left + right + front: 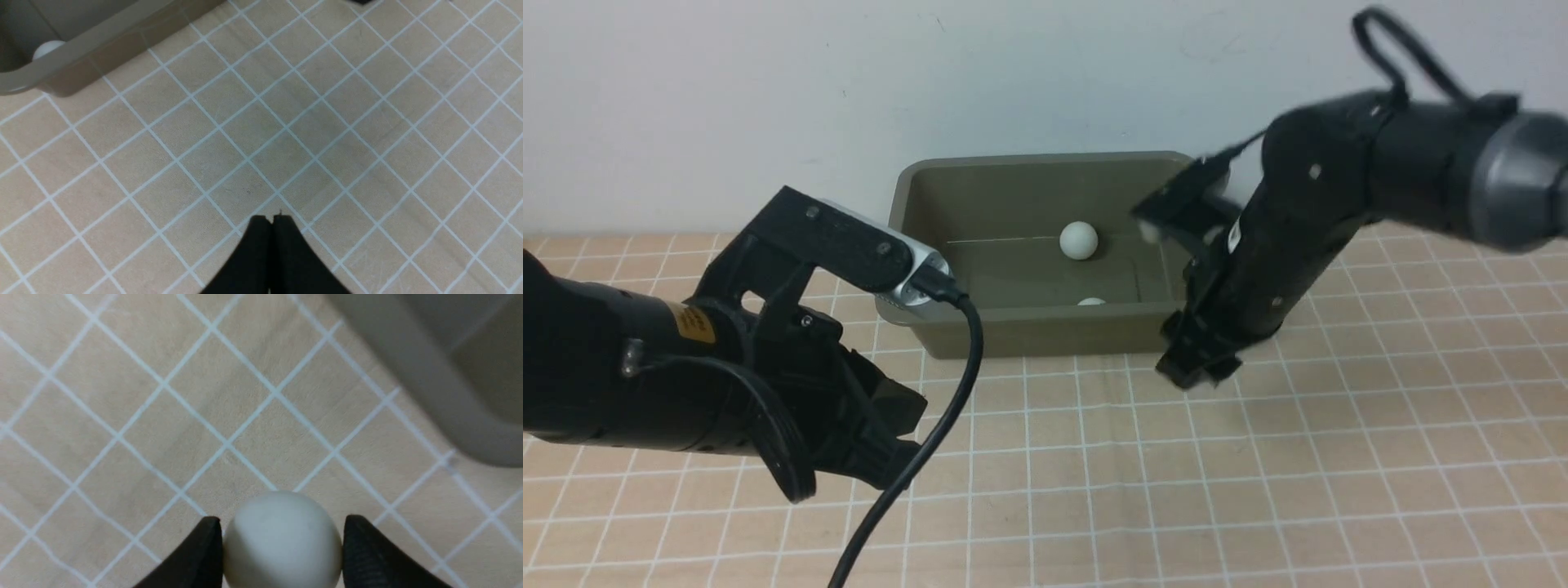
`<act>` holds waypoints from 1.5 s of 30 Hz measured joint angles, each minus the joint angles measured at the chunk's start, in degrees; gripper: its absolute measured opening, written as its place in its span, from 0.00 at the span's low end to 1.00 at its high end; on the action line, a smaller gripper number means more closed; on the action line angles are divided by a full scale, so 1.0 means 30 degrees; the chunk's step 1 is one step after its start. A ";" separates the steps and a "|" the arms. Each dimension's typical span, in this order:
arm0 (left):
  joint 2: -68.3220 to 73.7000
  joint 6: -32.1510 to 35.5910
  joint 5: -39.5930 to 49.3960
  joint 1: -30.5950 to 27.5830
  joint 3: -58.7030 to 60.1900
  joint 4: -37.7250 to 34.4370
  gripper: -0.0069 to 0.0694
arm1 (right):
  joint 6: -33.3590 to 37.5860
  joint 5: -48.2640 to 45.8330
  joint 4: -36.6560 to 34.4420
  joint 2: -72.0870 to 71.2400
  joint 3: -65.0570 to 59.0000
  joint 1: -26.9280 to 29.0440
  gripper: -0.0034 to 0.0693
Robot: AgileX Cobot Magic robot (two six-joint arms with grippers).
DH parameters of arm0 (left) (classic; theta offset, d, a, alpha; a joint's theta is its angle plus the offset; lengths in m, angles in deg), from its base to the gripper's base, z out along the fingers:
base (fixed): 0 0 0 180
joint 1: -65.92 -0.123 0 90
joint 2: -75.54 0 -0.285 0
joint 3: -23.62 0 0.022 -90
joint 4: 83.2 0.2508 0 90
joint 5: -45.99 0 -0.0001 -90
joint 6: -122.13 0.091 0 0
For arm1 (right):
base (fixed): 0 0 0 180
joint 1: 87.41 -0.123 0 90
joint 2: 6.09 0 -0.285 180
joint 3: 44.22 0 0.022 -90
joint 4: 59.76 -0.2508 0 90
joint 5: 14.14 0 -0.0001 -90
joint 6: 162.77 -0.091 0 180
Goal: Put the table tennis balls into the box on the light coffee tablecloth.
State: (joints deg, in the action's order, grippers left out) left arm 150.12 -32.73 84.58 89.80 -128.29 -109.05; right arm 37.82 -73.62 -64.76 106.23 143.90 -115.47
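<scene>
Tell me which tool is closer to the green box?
Right. The right tool, gripping a table tennis ball, hangs beside the box, at its right front corner; the left tool is farther, nearer the robot.

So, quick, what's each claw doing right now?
Left gripper: closed, holding nothing.
Right gripper: closed on a table tennis ball.
</scene>
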 joint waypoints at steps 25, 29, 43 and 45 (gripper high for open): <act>0.0000 0.0000 0.0440 0.0000 0.0000 0.0000 0.00 | 0.1646 0.0111 -0.2112 0.6655 1.0473 0.1920 0.71; 0.0000 0.0000 0.0440 0.0000 0.0000 0.0000 0.00 | 0.0192 -0.1591 0.0202 0.5013 1.2842 0.1993 0.62; 0.0000 0.0021 -0.0335 0.0000 0.0000 -0.0060 0.00 | -0.2114 -0.4506 -0.0722 -0.5008 1.2567 0.4294 0.03; 0.0000 0.0057 -0.0477 0.0000 0.0000 -0.0060 0.00 | -0.2063 -0.4507 -0.0795 -0.6652 1.0811 0.4294 0.02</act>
State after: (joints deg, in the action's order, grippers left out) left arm 150.12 -32.56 83.15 89.80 -128.29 -109.23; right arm 31.63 -87.14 -67.15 86.27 176.33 -102.59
